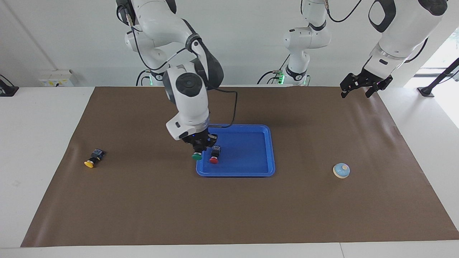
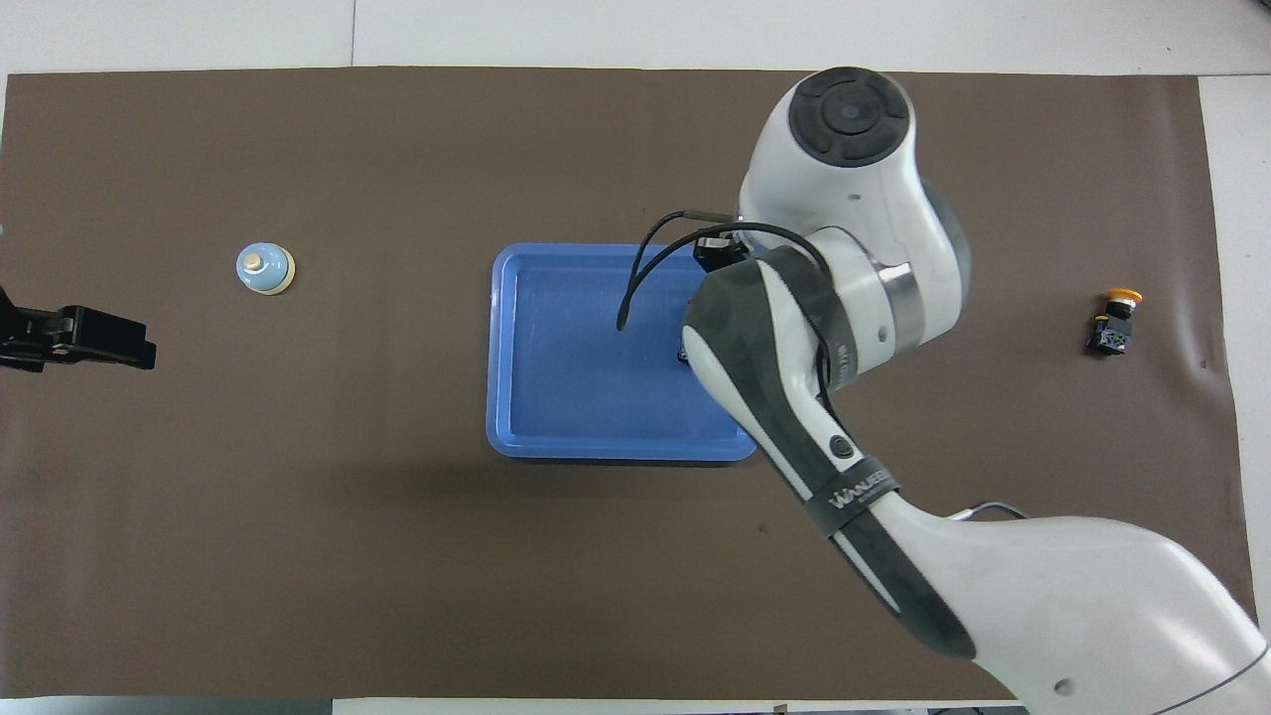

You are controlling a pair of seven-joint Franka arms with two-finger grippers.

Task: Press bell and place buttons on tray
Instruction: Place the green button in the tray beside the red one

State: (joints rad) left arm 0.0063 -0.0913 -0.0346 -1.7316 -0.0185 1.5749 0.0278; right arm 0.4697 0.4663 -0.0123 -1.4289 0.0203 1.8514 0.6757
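My right gripper (image 1: 198,146) is shut on the green button (image 1: 196,156), which hangs cap-down over the rim of the blue tray (image 1: 247,150) at the right arm's end. In the tray lies the red button (image 1: 214,154), right beside the held one. The yellow button (image 1: 94,158) lies on its side on the mat toward the right arm's end of the table. The light-blue bell (image 1: 341,170) stands on the mat toward the left arm's end. My left gripper (image 1: 356,94) waits open in the air over the mat there. In the overhead view the right arm hides its gripper and both buttons at the tray (image 2: 566,367).
A brown mat (image 1: 229,208) covers most of the white table. The base of my left arm (image 1: 297,73) stands at the table's edge. The right arm's cable (image 1: 233,107) loops over the tray's corner.
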